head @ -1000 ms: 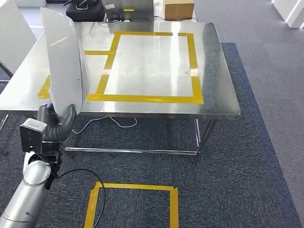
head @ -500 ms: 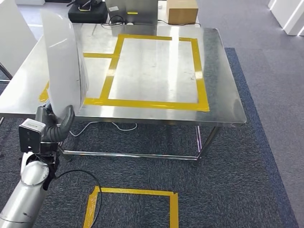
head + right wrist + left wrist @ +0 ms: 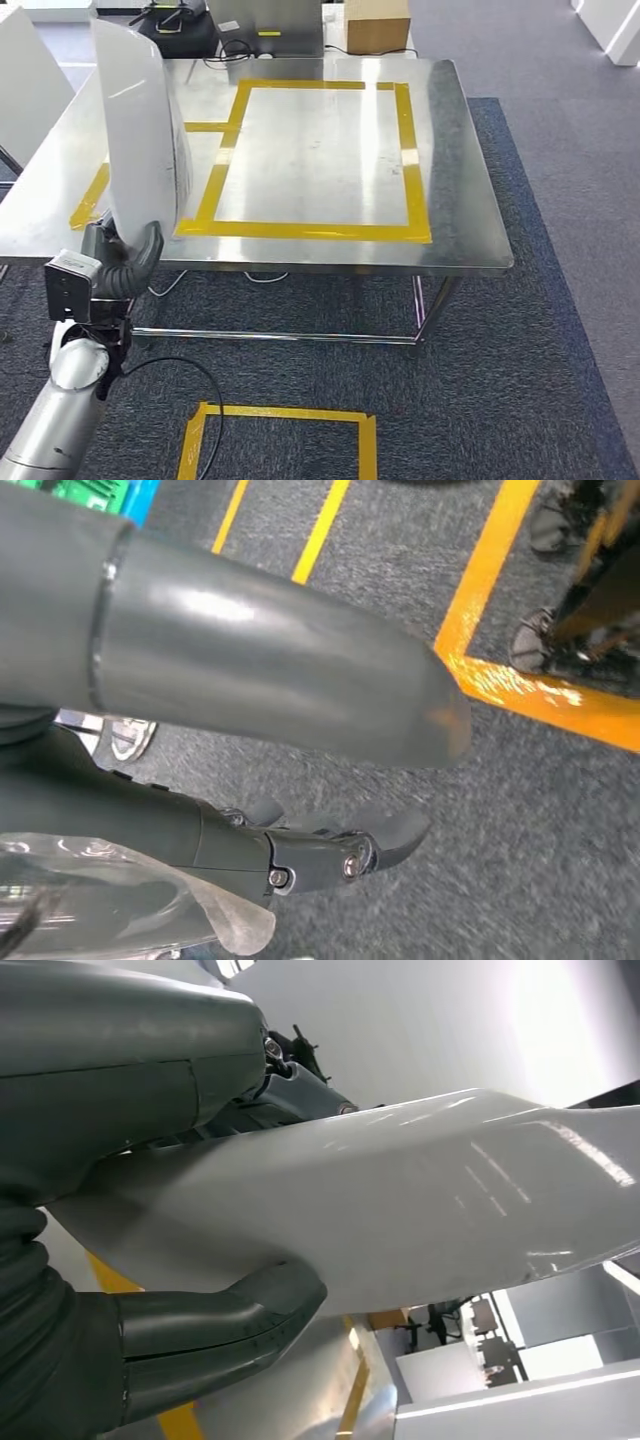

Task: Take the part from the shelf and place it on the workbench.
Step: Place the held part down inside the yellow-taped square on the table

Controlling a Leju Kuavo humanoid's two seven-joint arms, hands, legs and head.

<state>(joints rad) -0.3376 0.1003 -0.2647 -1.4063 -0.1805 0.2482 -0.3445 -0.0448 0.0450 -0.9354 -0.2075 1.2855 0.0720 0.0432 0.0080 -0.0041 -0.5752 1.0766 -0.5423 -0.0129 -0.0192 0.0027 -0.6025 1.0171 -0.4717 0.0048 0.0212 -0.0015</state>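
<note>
Gripping the white curved part (image 3: 140,130) at its lower end, the left hand (image 3: 121,262) holds it upright before the counter's (image 3: 468,200) near left corner, thumb (image 3: 226,1330) pressed against its face. The right hand (image 3: 332,820) hangs over dark carpet, fingers apart, holding nothing.

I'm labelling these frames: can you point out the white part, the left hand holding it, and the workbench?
white part (image 3: 140,130), head view, middle of its curved face.
left hand (image 3: 124,260), head view, grey thumb at the part's lower end.
workbench (image 3: 460,150), head view, bare steel outside the yellow tape.
</note>
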